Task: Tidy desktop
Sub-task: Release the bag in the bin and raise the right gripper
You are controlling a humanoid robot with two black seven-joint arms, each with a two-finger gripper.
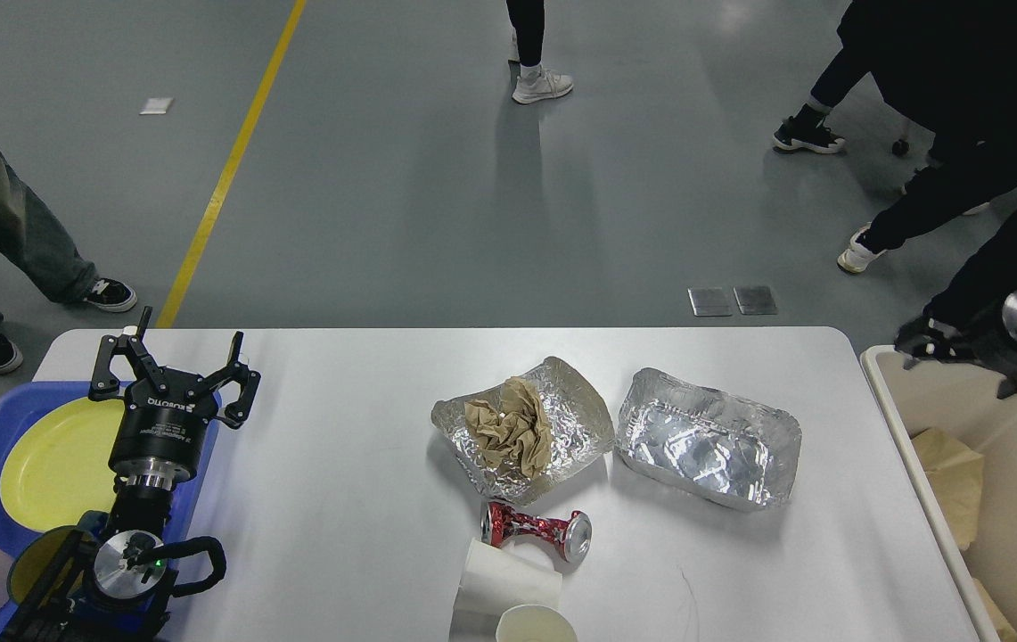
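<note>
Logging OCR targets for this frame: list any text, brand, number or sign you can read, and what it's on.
"ROBOTIQ": white lettering on the black body of the left tool, just below its spread fingers; small, so read with some doubt.
Smaller print under that brand: too small to read.
Crushed red can: red and white pattern, no legible words.
Foil tray, foil tray with crumpled brown paper, paper cup, yellow plate: no text visible.
</note>
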